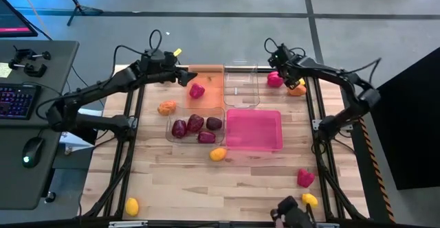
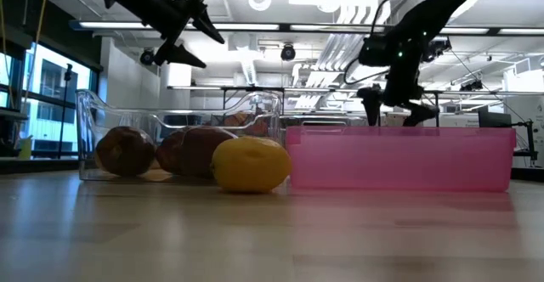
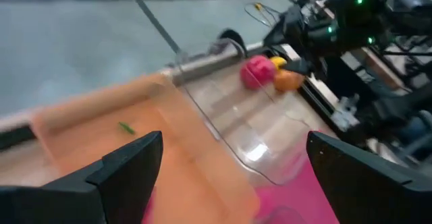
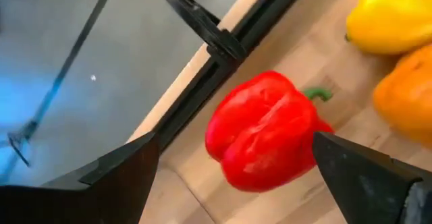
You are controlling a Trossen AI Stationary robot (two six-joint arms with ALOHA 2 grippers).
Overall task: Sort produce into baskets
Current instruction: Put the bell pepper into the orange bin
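My left gripper (image 1: 184, 77) is open and empty above the far left part of the translucent orange basket (image 1: 210, 77), which holds one pink-red piece (image 1: 197, 90). The left wrist view shows the gripper (image 3: 235, 140) over the basket's wall (image 3: 101, 126). My right gripper (image 1: 282, 69) is open just above a red pepper (image 1: 275, 80) lying on the table at the far right. In the right wrist view (image 4: 236, 140) its fingers stand on either side of the pepper (image 4: 260, 133), apart from it. A yellow piece (image 4: 395, 15) and an orange piece (image 4: 408, 99) lie beside it.
A clear basket (image 1: 175, 118) holds several maroon pieces. A pink basket (image 1: 254, 115) and a second clear basket (image 1: 242, 97) stand mid-table. Loose pieces lie on the table: orange (image 1: 166, 108), yellow-orange (image 1: 218, 154), red (image 1: 305, 178), yellow (image 1: 310, 200), yellow (image 1: 131, 205).
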